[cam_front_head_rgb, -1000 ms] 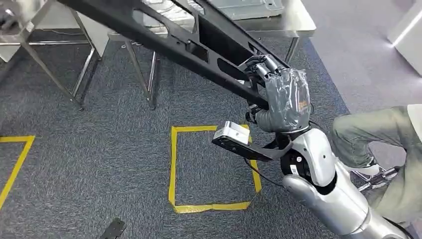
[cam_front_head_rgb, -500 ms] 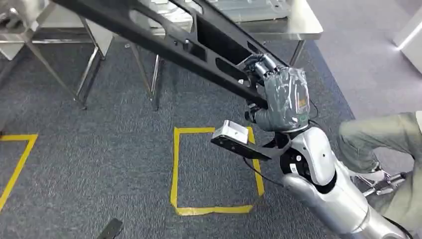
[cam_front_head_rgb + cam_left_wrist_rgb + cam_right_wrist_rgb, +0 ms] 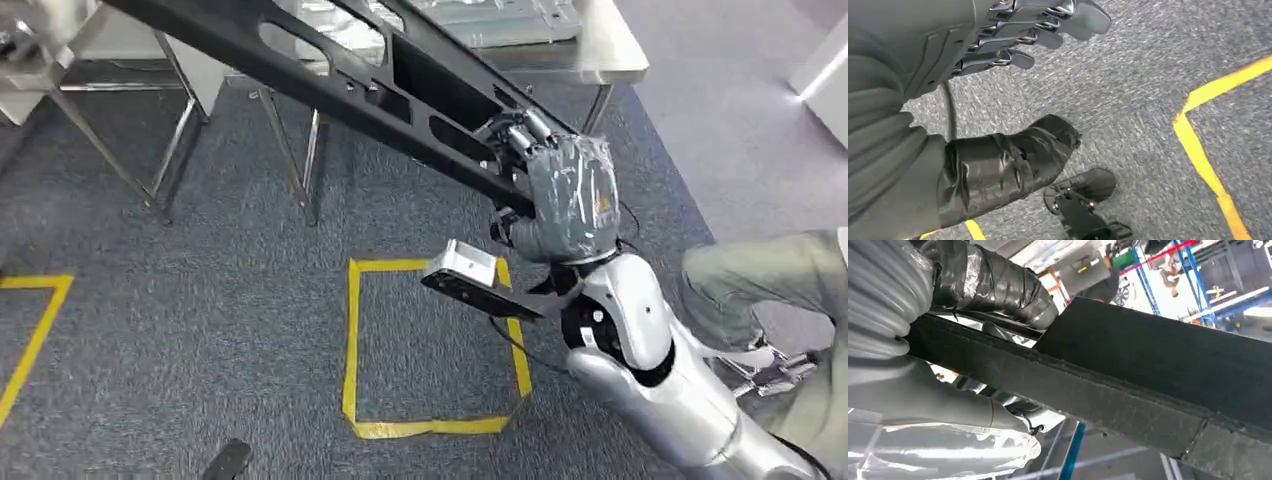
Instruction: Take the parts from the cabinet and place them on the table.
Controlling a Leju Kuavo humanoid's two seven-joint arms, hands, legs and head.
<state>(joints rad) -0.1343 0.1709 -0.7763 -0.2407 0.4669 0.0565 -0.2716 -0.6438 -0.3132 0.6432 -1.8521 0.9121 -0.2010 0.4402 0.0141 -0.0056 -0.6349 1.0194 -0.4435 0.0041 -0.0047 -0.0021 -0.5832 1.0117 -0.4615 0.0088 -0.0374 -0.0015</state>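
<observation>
While raised, right hand (image 3: pixel 570 195) gripping part (image 3: pixel 330 70)

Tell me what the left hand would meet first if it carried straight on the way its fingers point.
Most likely the grey carpet. The left hand hangs open with nothing in it, its fingers aimed at bare floor, with the yellow tape line off to one side. Depth is unclear, so this is a hedged reading.
</observation>
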